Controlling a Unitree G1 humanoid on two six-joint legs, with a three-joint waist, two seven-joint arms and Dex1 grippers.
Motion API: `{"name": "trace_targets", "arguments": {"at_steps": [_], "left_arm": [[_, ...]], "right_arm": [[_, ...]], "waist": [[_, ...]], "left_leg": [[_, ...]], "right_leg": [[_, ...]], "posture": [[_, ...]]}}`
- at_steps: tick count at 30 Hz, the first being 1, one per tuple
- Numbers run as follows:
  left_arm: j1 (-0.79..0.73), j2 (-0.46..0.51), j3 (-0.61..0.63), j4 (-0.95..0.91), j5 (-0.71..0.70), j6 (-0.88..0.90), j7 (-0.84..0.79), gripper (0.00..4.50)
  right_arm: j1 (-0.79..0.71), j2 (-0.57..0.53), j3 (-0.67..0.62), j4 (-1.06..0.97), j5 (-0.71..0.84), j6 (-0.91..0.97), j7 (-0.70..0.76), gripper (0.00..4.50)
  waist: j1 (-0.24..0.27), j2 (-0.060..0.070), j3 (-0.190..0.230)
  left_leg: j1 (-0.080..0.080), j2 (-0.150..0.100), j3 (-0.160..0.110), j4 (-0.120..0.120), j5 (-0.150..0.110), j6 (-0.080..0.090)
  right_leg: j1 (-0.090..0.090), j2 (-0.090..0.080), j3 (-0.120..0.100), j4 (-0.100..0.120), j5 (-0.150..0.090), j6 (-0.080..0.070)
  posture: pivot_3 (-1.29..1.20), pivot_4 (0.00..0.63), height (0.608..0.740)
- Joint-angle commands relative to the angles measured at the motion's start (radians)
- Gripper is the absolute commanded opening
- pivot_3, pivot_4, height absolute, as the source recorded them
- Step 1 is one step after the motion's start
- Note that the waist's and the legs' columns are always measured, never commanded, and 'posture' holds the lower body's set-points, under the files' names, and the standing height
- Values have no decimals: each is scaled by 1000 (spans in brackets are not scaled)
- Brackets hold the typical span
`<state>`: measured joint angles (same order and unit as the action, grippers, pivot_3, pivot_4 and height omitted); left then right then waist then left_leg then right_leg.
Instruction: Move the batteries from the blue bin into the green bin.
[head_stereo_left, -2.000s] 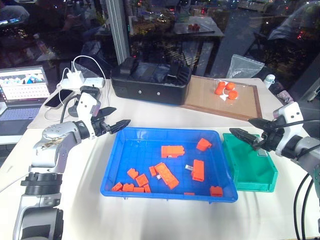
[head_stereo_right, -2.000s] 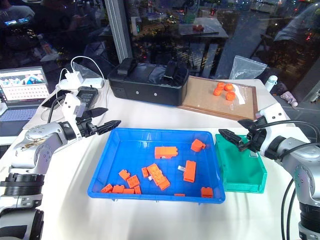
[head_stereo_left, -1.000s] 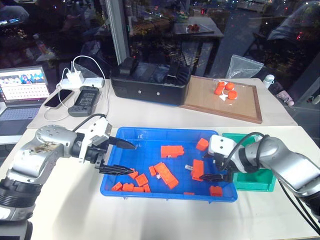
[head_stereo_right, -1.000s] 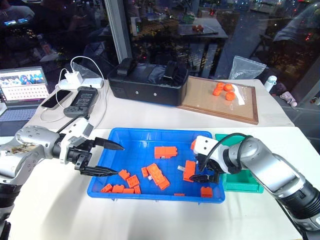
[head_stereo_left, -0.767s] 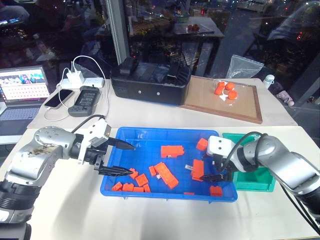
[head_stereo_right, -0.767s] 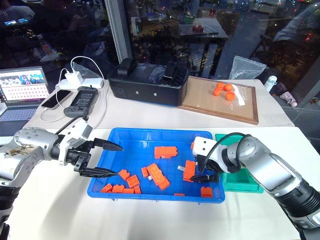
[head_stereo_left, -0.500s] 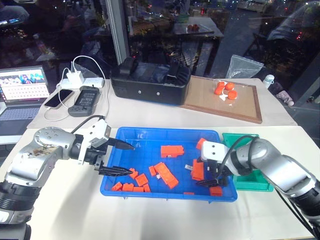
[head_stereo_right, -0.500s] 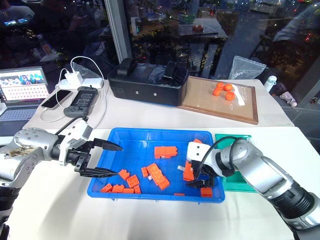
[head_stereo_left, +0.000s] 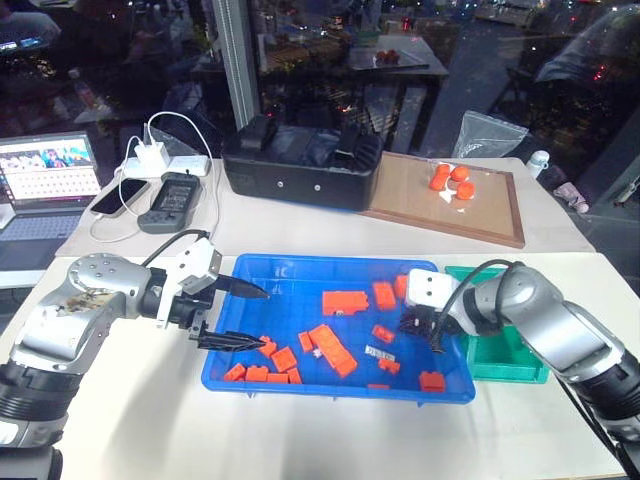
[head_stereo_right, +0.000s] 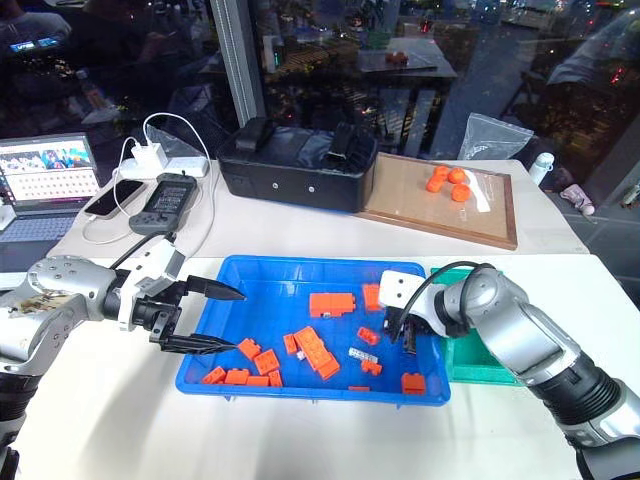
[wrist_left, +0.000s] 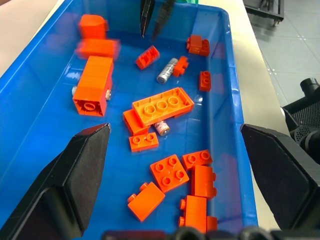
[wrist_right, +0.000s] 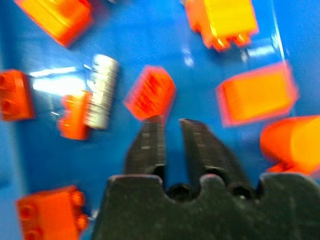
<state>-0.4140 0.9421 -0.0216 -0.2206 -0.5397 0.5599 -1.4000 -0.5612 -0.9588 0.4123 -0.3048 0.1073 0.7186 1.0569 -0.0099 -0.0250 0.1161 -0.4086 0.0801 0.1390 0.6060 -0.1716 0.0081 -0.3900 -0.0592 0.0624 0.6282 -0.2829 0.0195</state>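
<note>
The blue bin (head_stereo_left: 225, 345) lies in the middle of the white table with several orange blocks (head_stereo_left: 345, 301) in it. One battery (head_stereo_left: 378, 351) lies among small blocks near the bin's front right, also seen as a silvery cylinder (wrist_right: 101, 91). A second battery (wrist_left: 161, 127) lies beside the long flat block. My right gripper (head_stereo_left: 418, 325) is shut and empty, pointing down into the bin's right part, just beside the first battery. My left gripper (head_stereo_left: 265, 319) hangs open over the bin's left end. The green bin (head_stereo_left: 500, 350) stands at the blue bin's right, partly hidden by my right arm.
A black box (head_stereo_left: 300, 165) and a brown wooden tray (head_stereo_left: 480, 215) with orange pieces stand behind the bins. A laptop (head_stereo_left: 48, 185), a phone, a handheld device and a charger with cables lie at the back left.
My right gripper went from open to shut and moved from over the green bin down into the blue bin. The orange blocks near it got pushed apart and the battery there shifted toward the front. My left arm moved too, and is now still.
</note>
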Motion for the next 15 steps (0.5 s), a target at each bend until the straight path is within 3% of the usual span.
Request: {"name": "trace_targets", "arguments": {"at_steps": [1, 7, 11, 15], "left_arm": [[-19, -4, 4, -9, 1, -25, 2, 4500], [-18, -5, 4, -5, 5, -27, 2, 4500], [-16, -5, 5, -5, 4, -27, 2, 4500], [-17, -9, 1, -5, 4, -27, 2, 4500]], "right_arm": [[-43, -2, -53, 49, -49, -70, -26, 15], [-61, 24, -81, 86, -60, -82, -28, 15], [-56, 39, -103, 32, 3, 2, 15, 1008], [-18, 61, -67, -73, 38, 87, 25, 2413]], "waist": [[-1, 0, 0], [-2, 0, 0], [-2, 0, 0], [-2, 0, 0]], "left_leg": [[0, 0, 0, 0, 0, 0], [0, 0, 1, 0, 0, 0], [0, 0, 0, 0, 0, 0], [0, 1, 0, 0, 0, 0]], "right_leg": [[0, 0, 0, 0, 0, 0], [0, 0, 0, 1, 0, 0], [0, 1, 0, 1, 1, 2], [0, 1, 0, 1, 1, 2]], "posture": [[0, 150, 735], [0, 150, 735], [0, 150, 735], [0, 150, 735]]}}
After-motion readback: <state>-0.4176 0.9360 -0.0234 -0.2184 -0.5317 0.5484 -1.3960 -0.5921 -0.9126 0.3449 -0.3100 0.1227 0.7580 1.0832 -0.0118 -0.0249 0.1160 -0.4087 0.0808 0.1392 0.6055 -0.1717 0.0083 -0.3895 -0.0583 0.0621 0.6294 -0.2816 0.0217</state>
